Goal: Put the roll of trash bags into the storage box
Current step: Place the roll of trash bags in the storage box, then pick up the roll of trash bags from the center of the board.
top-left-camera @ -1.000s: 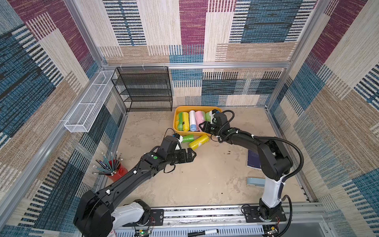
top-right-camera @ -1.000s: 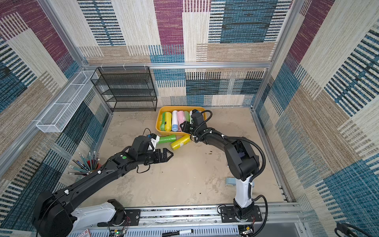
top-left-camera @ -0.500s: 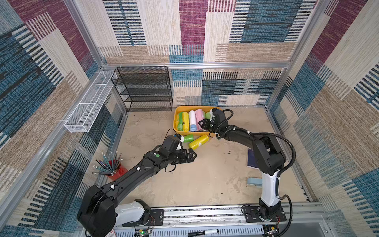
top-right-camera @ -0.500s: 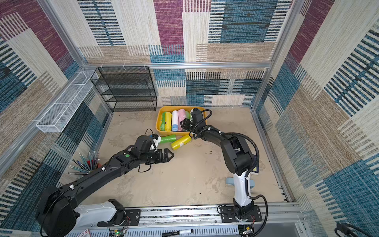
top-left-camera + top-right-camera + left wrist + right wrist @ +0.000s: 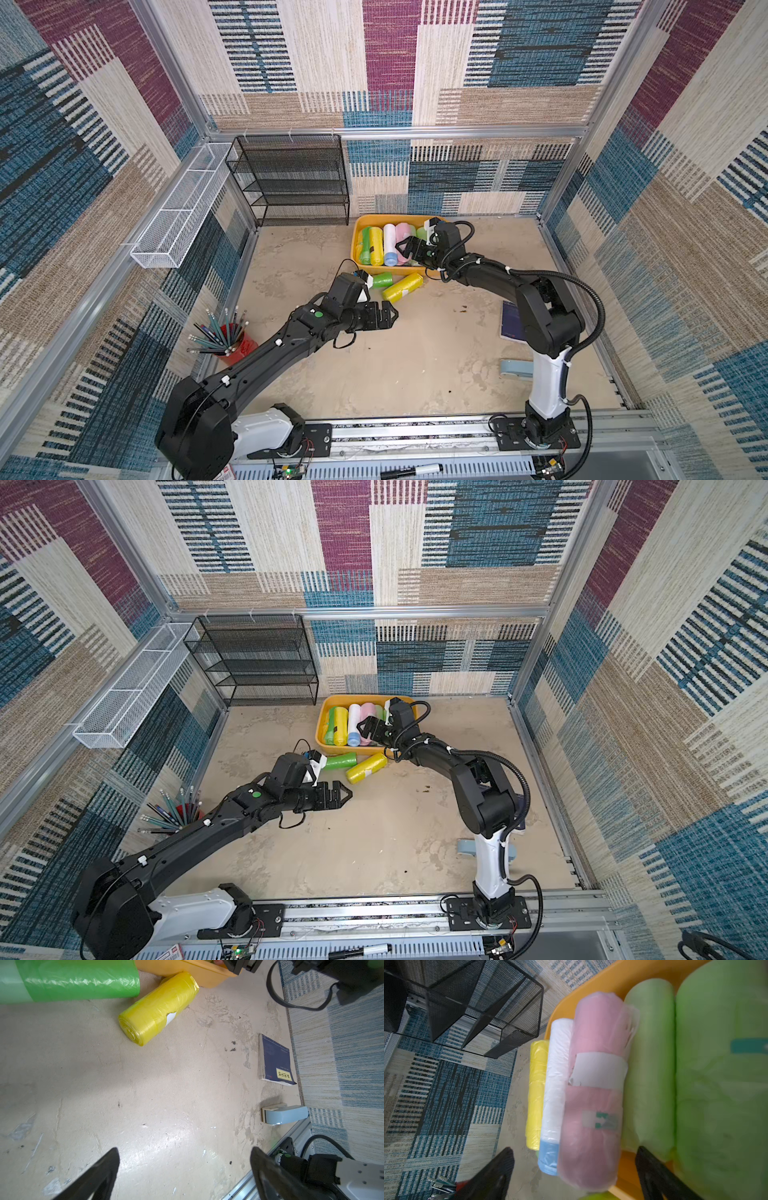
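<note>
Right gripper (image 5: 409, 252) is held spread and empty over the near edge of the shallow orange-yellow plastic storage box (image 5: 355, 245). Left gripper (image 5: 391, 316) is spread above bare worktop, near a yellow plastic-film roll (image 5: 402, 286).

box: I see the storage box (image 5: 395, 216) at the back of the bench (image 5: 415, 353), just right of the shelf rack (image 5: 291, 183)
inside: boxed rolls (image 5: 376, 245) lie side by side
in front: two loose rolls (image 5: 402, 286) on the bench, just before the box
sides: pencil cup (image 5: 237, 340) left, book (image 5: 511, 324) right
</note>
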### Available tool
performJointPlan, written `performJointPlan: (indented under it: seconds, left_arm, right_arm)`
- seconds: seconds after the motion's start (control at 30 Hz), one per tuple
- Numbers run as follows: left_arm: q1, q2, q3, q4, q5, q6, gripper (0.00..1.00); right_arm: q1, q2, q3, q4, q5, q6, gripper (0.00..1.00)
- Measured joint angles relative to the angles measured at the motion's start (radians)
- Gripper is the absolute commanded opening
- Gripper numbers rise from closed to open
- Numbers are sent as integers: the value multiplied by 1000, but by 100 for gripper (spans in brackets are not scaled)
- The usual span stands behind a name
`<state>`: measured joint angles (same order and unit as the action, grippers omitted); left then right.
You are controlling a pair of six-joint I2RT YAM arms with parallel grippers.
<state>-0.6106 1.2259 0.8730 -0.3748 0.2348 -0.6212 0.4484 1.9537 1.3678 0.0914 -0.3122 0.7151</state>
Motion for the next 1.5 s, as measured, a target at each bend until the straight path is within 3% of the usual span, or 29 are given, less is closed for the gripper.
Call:
performJointPlan:
  seconds: [0.53,0.93,1.2,1.5]
  left_arm:
    - [0,-130,-34,-91,-74,4,98]
    - [-18,-145,-39,-117,-100,-6,98]
    - [-54,-61,-26,-92,-145,-7,99]
    - [-57,210,93,15,-233,83,95]
  right_arm:
    - [0,-402,-435,129,-7,29,99]
    - [-1,-830,-807,195,-8,99,99]
    - [-1,-1003,-968,199,18,140,99]
    - [-1,-1150,-1092,187,27,199,99]
